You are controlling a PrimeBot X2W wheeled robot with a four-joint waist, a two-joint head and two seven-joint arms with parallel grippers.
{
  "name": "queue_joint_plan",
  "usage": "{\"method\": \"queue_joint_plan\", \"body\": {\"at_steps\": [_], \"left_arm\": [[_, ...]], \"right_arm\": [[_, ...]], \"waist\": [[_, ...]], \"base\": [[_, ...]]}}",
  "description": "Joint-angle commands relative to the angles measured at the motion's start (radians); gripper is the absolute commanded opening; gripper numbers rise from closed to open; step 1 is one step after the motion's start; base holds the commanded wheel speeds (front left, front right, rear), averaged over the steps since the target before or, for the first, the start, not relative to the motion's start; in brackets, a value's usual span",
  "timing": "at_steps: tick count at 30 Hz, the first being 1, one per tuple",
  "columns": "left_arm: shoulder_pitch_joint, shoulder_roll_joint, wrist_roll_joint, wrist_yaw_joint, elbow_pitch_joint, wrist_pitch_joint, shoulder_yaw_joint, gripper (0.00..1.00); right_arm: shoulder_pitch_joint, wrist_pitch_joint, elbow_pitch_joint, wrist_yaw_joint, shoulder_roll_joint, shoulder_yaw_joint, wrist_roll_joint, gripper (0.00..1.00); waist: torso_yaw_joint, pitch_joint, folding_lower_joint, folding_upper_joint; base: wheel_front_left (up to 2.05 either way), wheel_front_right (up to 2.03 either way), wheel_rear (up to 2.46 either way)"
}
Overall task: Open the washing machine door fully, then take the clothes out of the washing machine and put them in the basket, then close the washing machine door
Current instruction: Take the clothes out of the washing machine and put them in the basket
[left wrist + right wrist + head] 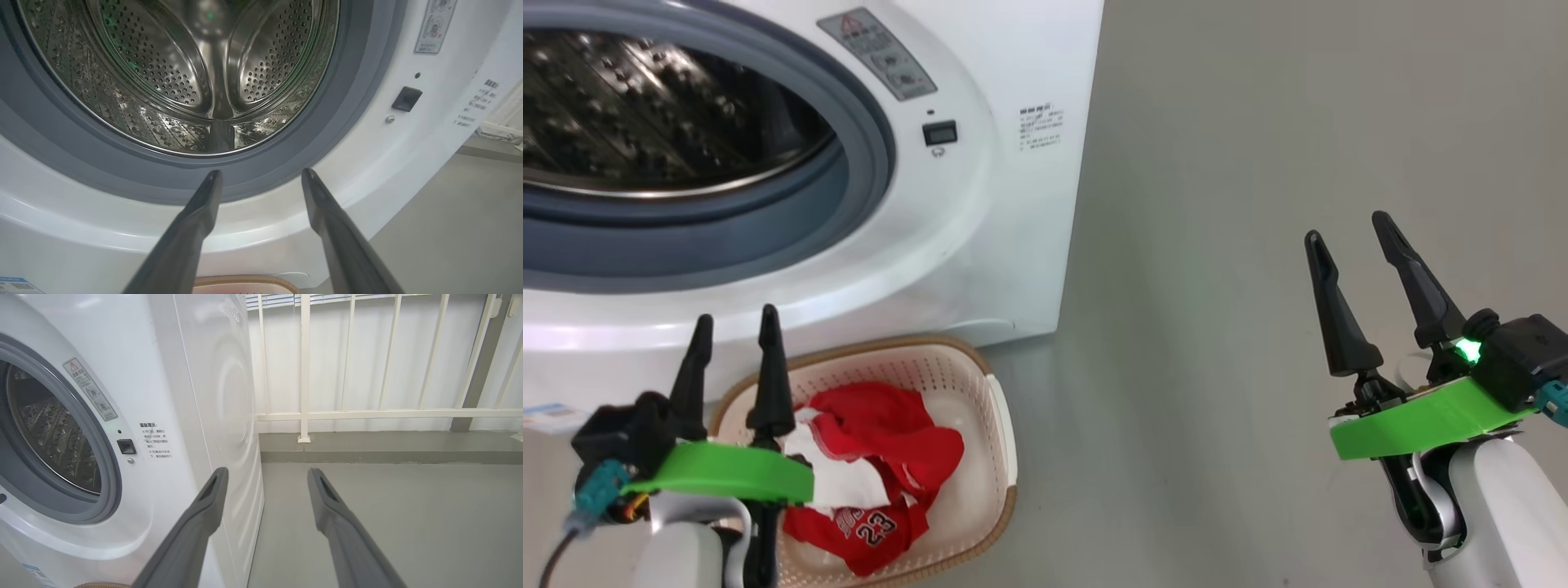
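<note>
Clothes [882, 433]: likely soft, light, limp, in basket [1006, 433] — pinch a raised fold.
Left hand [736, 314]: open, empty.
Right hand [1345, 224]: open, empty.

Washing machine [1021, 212]: white casing, smooth, glossy; drum [179, 81]: perforated steel, mirror-bright; door ring [102, 167]: grey rubber, matt; warning label [878, 53]: grey printed film, smooth; basket [931, 367]: cream plastic, perforated, smooth, with brown woven-look rim; clothes [890, 441]: red and white cloth, creased, faint sheen; floor [1258, 245]: grey, smooth, matt; railing [304, 375]: white-painted, smooth.
</note>
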Motion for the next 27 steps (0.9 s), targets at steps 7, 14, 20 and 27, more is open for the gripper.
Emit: {"method": "queue_joint_plan", "body": {"at_steps": [7, 14, 20, 27], "left_arm": [[0.097, 0.019, 0.019, 0.016, -0.166, -0.012, -0.007, 1.00], [0.169, 0.019, 0.019, 0.025, -0.235, -0.012, -0.014, 1.00], [0.228, 0.019, 0.040, 0.022, -0.262, -0.012, -0.005, 1.00], [0.291, 0.019, 0.057, 0.025, -0.272, -0.012, 0.008, 1.00]], "right_arm": [[0.032, -0.006, -0.011, 0.007, 0.005, 0.011, -0.025, 1.00], [0.076, -0.006, -0.004, 0.007, 0.010, 0.001, -0.030, 1.00], [0.113, -0.006, 0.002, 0.007, 0.007, -0.004, -0.032, 1.00], [0.153, -0.006, 0.007, 0.007, 0.006, -0.005, -0.037, 1.00]], "waist": [[-0.009, -0.086, -0.0001, 0.0000], [-0.018, -0.153, -0.0001, 0.0000], [-0.021, -0.202, -0.0001, 0.0000], [-0.022, -0.260, -0.0001, 0.0000]], "base": [[0.00, 0.00, 0.00], [0.00, 0.00, 0.00], [0.00, 0.00, 0.00], [0.00, 0.00, 0.00]]}}
